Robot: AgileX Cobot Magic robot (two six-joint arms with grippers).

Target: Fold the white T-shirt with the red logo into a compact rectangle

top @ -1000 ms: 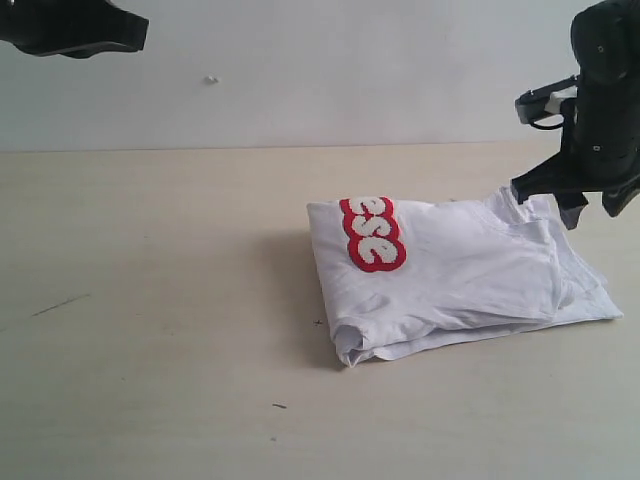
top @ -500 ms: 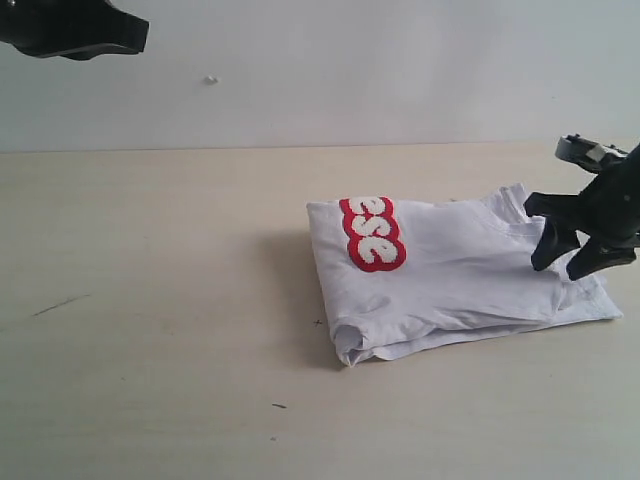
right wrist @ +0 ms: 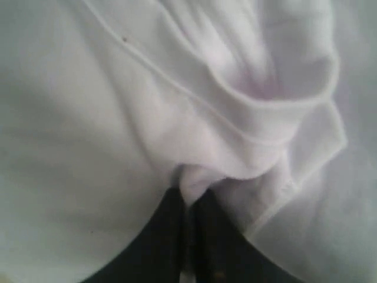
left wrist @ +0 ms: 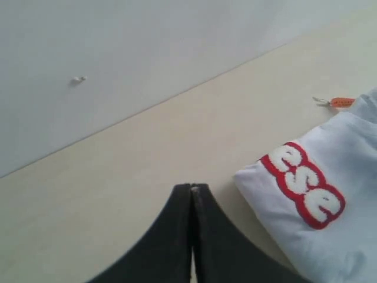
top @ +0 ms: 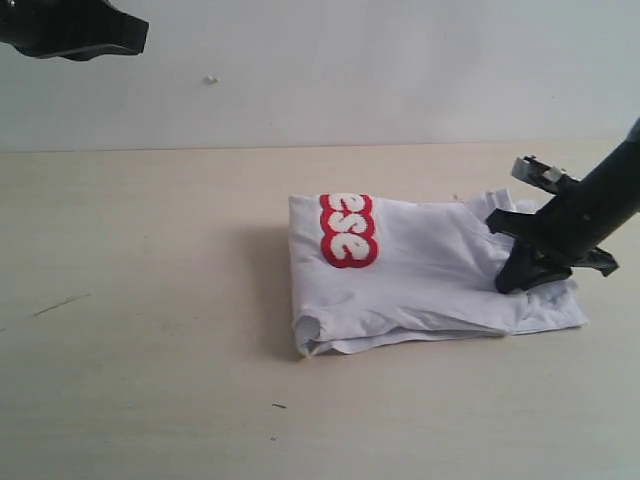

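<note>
At upper left, the left gripper [left wrist: 192, 191] hangs above the pale surface [top: 150, 320], jaws pressed together on nothing (the frame cuts off its arm). The folded white T-shirt [top: 430, 270] lies mid-surface. Its red logo [top: 348, 230] shows only "ese", the rest hidden by the fold. At right, the right gripper [top: 512, 278] pinches a bunched fold of shirt.

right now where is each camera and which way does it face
exterior view: off the arms, facing across the table at the shirt; right gripper on it, left arm top left.
left wrist view: raised, looking down past the shut left gripper at the logo.
right wrist view: close against the shirt, right gripper pinching a fold.
shared: exterior and left wrist both show the logo.
</note>
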